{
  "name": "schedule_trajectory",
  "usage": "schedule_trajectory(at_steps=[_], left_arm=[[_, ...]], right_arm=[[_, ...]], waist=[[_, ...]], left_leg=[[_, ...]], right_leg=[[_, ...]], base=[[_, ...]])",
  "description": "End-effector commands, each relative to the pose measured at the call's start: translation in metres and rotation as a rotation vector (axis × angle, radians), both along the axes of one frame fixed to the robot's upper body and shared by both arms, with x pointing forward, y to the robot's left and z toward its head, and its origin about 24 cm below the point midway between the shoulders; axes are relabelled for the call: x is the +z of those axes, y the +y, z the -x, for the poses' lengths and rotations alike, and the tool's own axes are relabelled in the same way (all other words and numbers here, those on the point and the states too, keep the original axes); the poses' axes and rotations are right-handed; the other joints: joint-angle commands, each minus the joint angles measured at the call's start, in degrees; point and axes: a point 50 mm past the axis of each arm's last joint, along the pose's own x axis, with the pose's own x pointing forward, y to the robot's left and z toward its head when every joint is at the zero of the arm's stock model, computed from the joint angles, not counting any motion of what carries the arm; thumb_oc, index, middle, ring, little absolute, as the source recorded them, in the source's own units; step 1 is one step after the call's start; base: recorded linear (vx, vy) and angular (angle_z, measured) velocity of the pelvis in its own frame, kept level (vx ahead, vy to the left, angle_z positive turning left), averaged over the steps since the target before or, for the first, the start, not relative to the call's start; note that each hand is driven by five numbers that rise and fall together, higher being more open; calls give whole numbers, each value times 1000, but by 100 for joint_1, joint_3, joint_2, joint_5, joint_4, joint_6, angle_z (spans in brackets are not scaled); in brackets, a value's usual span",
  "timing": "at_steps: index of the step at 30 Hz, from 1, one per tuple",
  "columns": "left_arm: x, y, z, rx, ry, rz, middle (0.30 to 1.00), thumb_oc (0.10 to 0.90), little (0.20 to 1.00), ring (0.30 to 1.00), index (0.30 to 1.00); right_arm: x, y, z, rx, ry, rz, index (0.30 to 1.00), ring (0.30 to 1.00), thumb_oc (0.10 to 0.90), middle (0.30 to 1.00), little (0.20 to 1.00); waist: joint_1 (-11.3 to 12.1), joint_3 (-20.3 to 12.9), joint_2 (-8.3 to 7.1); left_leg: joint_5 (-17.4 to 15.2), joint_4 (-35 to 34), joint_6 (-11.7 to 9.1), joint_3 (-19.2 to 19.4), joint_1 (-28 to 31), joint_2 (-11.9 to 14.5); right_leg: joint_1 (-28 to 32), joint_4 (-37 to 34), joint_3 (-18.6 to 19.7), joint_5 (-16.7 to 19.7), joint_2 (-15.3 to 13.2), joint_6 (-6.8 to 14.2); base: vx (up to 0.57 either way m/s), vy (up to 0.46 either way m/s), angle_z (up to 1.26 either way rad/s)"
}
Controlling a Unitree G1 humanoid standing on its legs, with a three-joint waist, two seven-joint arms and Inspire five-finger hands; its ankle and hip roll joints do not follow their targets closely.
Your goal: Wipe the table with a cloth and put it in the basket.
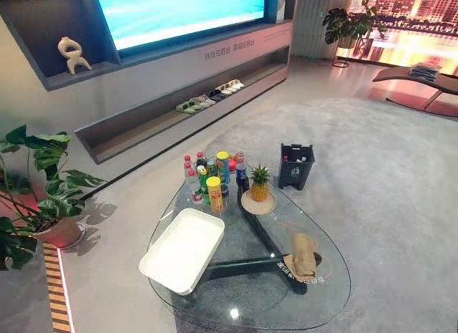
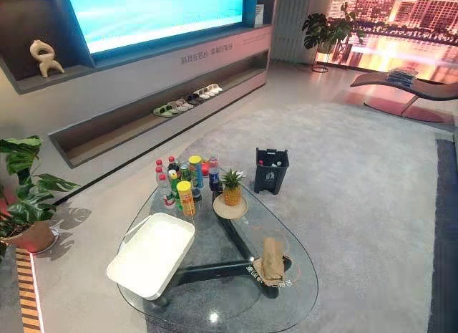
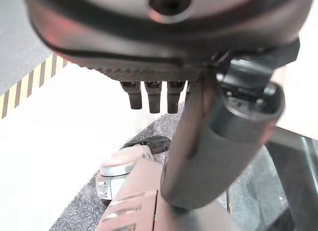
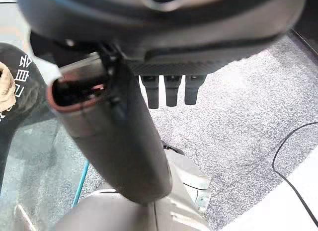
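Cloth (image 1: 303, 254) lies crumpled on the near right part of the glass surface (image 1: 330, 290), well apart from the white basket (image 1: 182, 251) on the near left. By my reading nothing is done yet: the pickup, the wiping and the drop into the basket are all left. Bottles (image 1: 207, 177) and a pineapple (image 1: 260, 182) crowd the far end (less room to wipe there). Left hand (image 3: 213, 141) and right hand (image 4: 114, 136) hang over the carpet (image 1: 386, 190) by the near edge, loosely open and holding nothing.
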Motion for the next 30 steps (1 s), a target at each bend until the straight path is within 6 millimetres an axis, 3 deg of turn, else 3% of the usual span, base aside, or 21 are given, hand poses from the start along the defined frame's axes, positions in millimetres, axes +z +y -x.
schedule_trajectory(at_steps=[1,30], left_arm=[[3,-9,-33,-65,-39,43,900,800,900,900,900],[2,-10,-30,-55,-36,46,900,800,900,900,900]], right_arm=[[2,11,-28,37,-41,-31,900,900,800,900,900],[1,10,-24,28,-32,-28,900,900,800,900,900]], waist=[[22,300,-188],[33,270,-160]], left_leg=[[-253,35,248,-35,82,-229],[-277,35,251,-43,125,-225]], right_leg=[[126,30,-268,60,-248,78],[171,30,-290,36,-255,78]], base=[[297,99,-38],[0,0,0]])
